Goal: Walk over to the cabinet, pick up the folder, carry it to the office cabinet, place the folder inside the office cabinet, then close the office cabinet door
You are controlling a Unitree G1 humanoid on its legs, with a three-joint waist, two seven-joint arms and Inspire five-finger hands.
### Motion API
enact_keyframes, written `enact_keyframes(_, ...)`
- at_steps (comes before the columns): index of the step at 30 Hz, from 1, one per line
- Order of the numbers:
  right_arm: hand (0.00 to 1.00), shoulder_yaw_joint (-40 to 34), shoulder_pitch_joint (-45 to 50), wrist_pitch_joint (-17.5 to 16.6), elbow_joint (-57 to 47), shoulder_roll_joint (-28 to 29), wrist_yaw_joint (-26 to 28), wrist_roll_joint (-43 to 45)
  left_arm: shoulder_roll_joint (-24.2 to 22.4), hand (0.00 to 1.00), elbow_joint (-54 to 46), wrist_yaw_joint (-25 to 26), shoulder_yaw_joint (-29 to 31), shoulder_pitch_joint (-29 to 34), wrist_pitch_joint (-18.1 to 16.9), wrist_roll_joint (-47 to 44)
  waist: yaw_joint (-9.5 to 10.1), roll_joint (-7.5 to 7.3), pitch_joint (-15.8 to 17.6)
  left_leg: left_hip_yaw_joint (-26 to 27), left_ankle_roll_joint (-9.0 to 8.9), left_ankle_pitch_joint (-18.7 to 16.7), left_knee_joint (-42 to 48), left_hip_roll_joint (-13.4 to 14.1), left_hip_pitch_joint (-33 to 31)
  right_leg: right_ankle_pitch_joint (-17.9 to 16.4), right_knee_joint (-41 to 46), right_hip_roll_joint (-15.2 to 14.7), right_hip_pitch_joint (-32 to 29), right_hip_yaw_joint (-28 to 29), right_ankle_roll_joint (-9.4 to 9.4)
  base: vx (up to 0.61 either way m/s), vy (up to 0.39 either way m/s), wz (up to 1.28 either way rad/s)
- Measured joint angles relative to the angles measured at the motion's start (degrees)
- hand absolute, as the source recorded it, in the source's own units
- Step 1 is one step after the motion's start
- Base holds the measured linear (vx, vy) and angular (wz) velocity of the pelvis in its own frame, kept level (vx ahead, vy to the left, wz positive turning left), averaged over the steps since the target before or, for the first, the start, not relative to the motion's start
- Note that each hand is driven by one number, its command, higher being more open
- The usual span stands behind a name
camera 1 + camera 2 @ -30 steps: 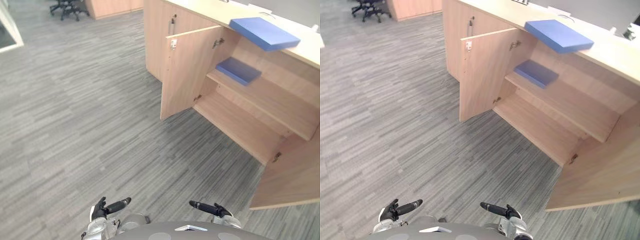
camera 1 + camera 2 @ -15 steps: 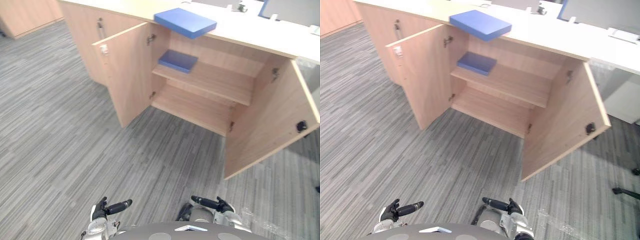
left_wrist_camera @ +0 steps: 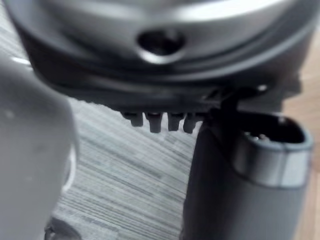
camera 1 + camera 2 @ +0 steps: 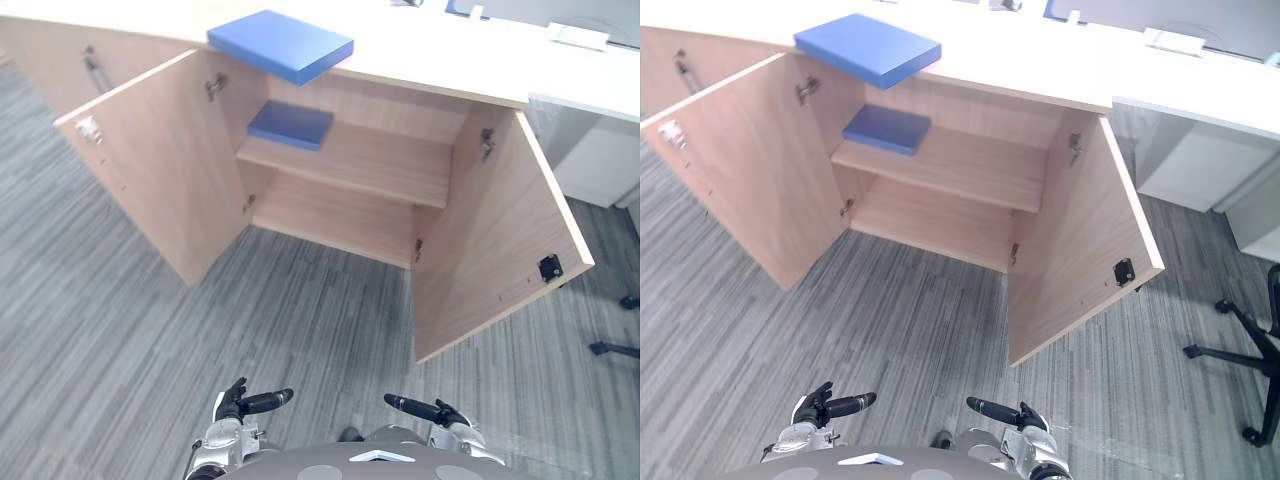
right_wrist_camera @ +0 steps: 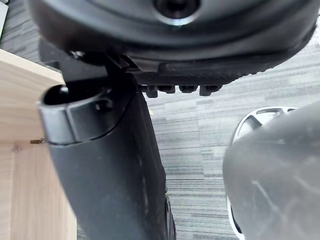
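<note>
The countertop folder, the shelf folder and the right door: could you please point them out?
Countertop folder [image 4: 280, 44]: left eye view, top cover.
Shelf folder [image 4: 290, 124]: left eye view, top cover.
Right door [image 4: 490, 240]: left eye view, inner face.

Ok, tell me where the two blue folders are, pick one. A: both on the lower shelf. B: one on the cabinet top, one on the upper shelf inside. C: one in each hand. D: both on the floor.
B: one blue folder lies on the cabinet top, and the second folder lies on the upper shelf inside.
</note>
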Motion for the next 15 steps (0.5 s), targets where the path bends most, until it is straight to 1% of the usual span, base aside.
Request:
enact_keyframes(1, 1.0, 0.64, -0.15, 0.02, 0.48, -0.18, -0.22, -0.01, 0.09, 1.0, -1.44, 0.0, -0.38, 0.39, -0.04, -0.08, 0.22, -0.33, 0.28, -0.67, 0.22, -1.12, 3.86, -1.17, -2.95, 0.24, -1.72, -0.12, 2.46, 1.76, 0.38, 0.3, 0.077, -0.75)
enact_keyframes(2, 1.0, 0.84, -0.38, 0.12, 1.26, -0.28, -0.27, -0.01, 0.07, 1.0, -3.04, 0.04, -1.04, 0.73, -0.11, -0.09, 1.21, -0.38, 0.36, -0.52, 0.26, -1.42, 4.53, -2.12, -5.73, 0.37, -2.71, -0.52, 4.31, 3.87, 0.58, 0.29, 0.101, -0.8)
enact_keyframes(3, 1.0, 0.9, -0.55, 0.21, 1.54, -0.29, -0.28, -0.02, 0.06, 1.0, -3.75, 0.0, -1.29, 0.89, -0.25, -0.07, 1.56, -0.38, 0.38, -0.68, 0.59, -1.61, 4.13, -2.54, -7.27, 0.46, -2.86, -0.73, 5.03, 4.86, 0.73, 0.3, 0.156, -0.91)
enact_keyframes(4, 1.0, 0.92, -1.1, 0.57, 1.97, -0.15, -0.28, -0.03, 0.11, 1.0, -4.41, -0.06, -1.23, 1.26, -0.4, -0.1, 2.4, -0.4, 0.51, -1.02, 1.07, -1.89, 1.83, -3.35, -10.28, 0.52, -2.72, -1.56, 6.16, 6.7, 0.84, 0.31, 0.215, -0.92)
enact_keyframes(5, 1.0, 0.92, -1.61, 0.7, 1.97, 0.12, -0.3, -0.04, 0.35, 1.0, -4.97, -0.05, -1.07, 1.27, -0.4, -0.14, 2.91, -0.72, 0.91, -1.62, 1.23, -1.8, -2.93, -4.63, -12.51, 0.53, -2.5, -2.91, 7.19, 8.25, 0.99, 0.31, 0.24, -0.87)
enact_keyframes(6, 1.0, 0.94, -1.95, 0.68, 1.93, 0.22, -0.3, -0.06, 0.59, 1.0, -5.29, -0.09, -1.03, 1.28, -0.41, -0.3, 2.89, -0.94, 1.25, -2.37, 1.25, -1.66, -6.02, -5.47, -13.45, 0.51, -2.48, -3.75, 7.83, 8.73, 1.79, 0.36, 0.35, -0.78)
enact_keyframes(7, 1.0, 1.07, -2.33, 0.62, 1.66, 0.17, -0.3, -0.06, 0.76, 1.0, -5.6, 0.02, -0.91, 1.27, -0.44, -0.67, 2.89, -1.07, 1.85, -4.42, 1.34, 0.34, -14.12, -7.19, -14.48, -0.16, -2.52, -5.54, 9.16, 9.67, 4.29, 0.32, 0.407, -0.69)
enact_keyframes(8, 1.0, 2.23, -2.16, 0.58, 1.36, -0.59, -0.28, -0.06, 0.46, 1.0, -5.56, 0.03, -0.96, 1.54, -0.52, -0.67, 2.89, 0.19, 1.76, -6.82, 1.28, 7.2, -24.26, -8.02, -14.39, -1.44, -2.5, -6.24, 9.77, 10.72, 7.4, 0.26, 0.349, -0.68)
enact_keyframes(9, 1.0, 3.06, -2.07, 0.52, 1.3, -1.01, -0.26, -0.07, 0.16, 1.0, -5.32, -0.01, -0.88, 1.73, -0.66, -0.76, 3.01, 1.26, 1.74, -8.21, 0.35, 13.55, -26.11, -7.97, -14.38, -2.36, -2.42, -6.28, 10.39, 11.26, 9.48, 0.25, 0.36, -0.27)
enact_keyframes(10, 1.0, 4.21, -1.7, 0.53, 1.38, -0.15, -0.11, -0.06, 0.38, 1.0, -4.57, 0.19, 0.12, 0.94, -0.65, -2.01, 2.18, -0.8, 1.96, -7.54, 0.94, 12.62, -26.19, -10.61, -13.43, -2.0, -2.94, -8.68, 11.06, 11.66, 10.77, 0.24, 0.301, -0.08)
enact_keyframes(11, 1.0, 4.95, -1.87, 0.63, 1.46, 0.76, 0.33, -0.07, 1.39, 1.0, -4.64, 0.62, 0.39, 0.88, -1.22, -2.38, 2.89, -2.54, 2.28, -7.43, 0.71, 12.36, -26.75, -12.42, -13.26, -1.36, -4.43, -9.89, 10.34, 11.59, 10.56, 0.27, 0.33, 0.11)
enact_keyframes(12, 1.0, 4.98, -2.08, 0.62, 1.51, 1.2, 0.62, -0.06, 2.37, 1.0, -4.59, 0.7, 1.25, 0.67, -1.42, -2.89, 2.88, -2.78, 2.8, -8.97, 0.42, 11.65, -25.79, -13.35, -13.89, -0.71, -5.49, -10.24, 10.71, 11.57, 10.58, 0.17, 0.206, 0.05)
enact_keyframes(13, 1.0, 4.98, -2.1, 0.62, 1.76, 1.45, 0.76, -0.06, 2.35, 1.0, -4.51, 0.81, 1.99, 0.63, -1.36, -3.19, 2.76, -2.99, 2.86, -9.12, 1.02, 10.95, -24.42, -13.67, -14.66, 0.22, -6.65, -10.37, 11.35, 11.45, 10.96, 0.13, 0.144, 0.16)
enact_keyframes(14, 1.0, 4.98, -2.05, 0.65, 1.95, 1.49, 0.83, -0.07, 2.35, 1.0, -4.45, 0.97, 2.32, 0.69, -1.35, -3.57, 2.87, -2.93, 2.95, -9.13, 1.08, 10.55, -23.73, -13.92, -14.83, 0.62, -7.29, -10.57, 11.78, 11.38, 11.31, 0.16, 0.178, 0.1)
enact_keyframes(15, 1.0, 4.9, -2.16, 0.6, 1.93, 1.4, 0.88, -0.07, 2.58, 1.0, -3.9, 1.1, 2.62, 0.83, -1.35, -4.15, 2.94, -2.37, 3.32, -9.11, 1.34, 9.64, -22.58, -14.17, -14.72, 1.35, -8.49, -10.75, 13.01, 11.25, 11.67, 0.13, 0.151, 0.02)
